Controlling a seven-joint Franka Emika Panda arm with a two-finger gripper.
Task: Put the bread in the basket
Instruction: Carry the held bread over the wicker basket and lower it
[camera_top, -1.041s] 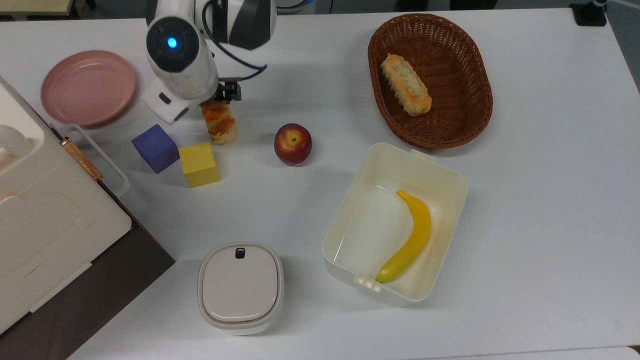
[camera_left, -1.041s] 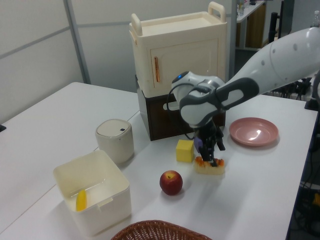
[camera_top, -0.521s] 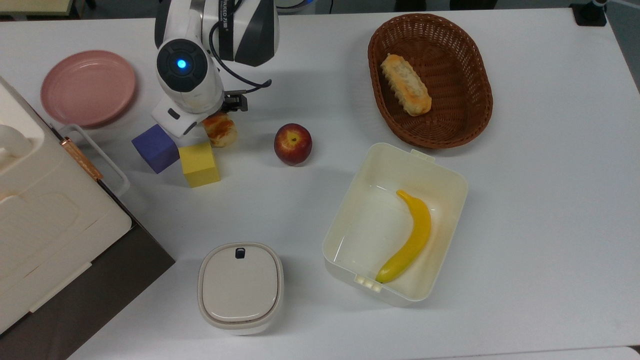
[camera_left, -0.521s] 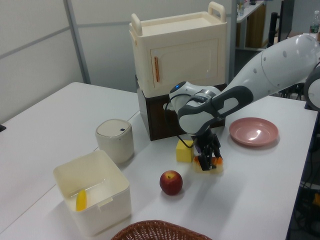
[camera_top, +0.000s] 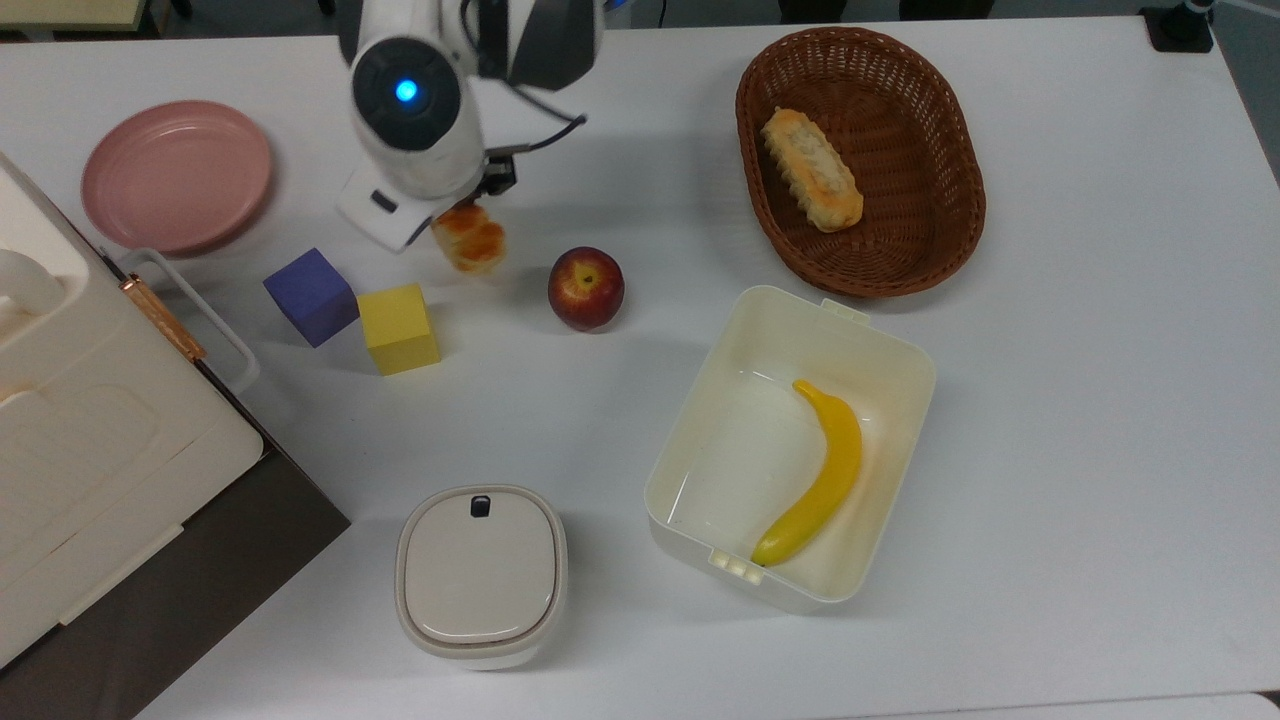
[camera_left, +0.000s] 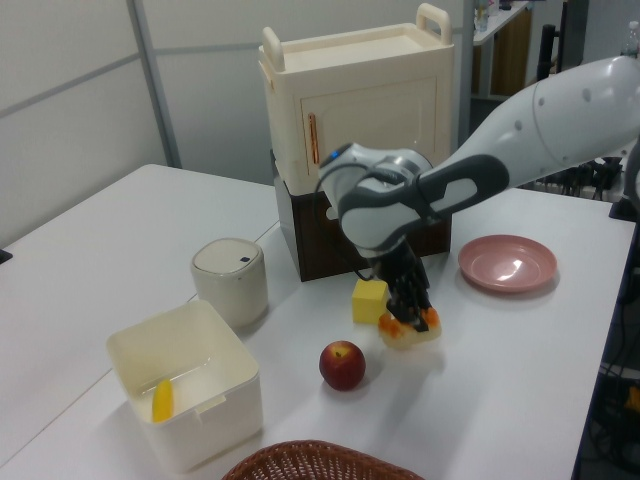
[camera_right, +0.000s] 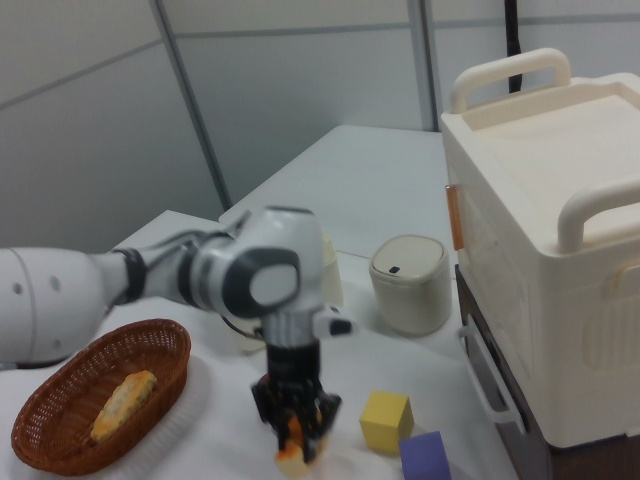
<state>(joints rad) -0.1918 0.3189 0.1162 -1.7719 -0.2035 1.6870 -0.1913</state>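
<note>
The top view looks straight down on the desk (camera_top: 1100, 400) from high up, taking in nearly all of it. The left view stands raised past the basket (camera_left: 310, 462), facing the cabinet (camera_left: 360, 120) behind the jaws. The right view sits closer, a quarter turn around the desk, facing the lidded bin. All three share the jaws, the yellow cube (camera_right: 386, 421) and the basket.
</note>
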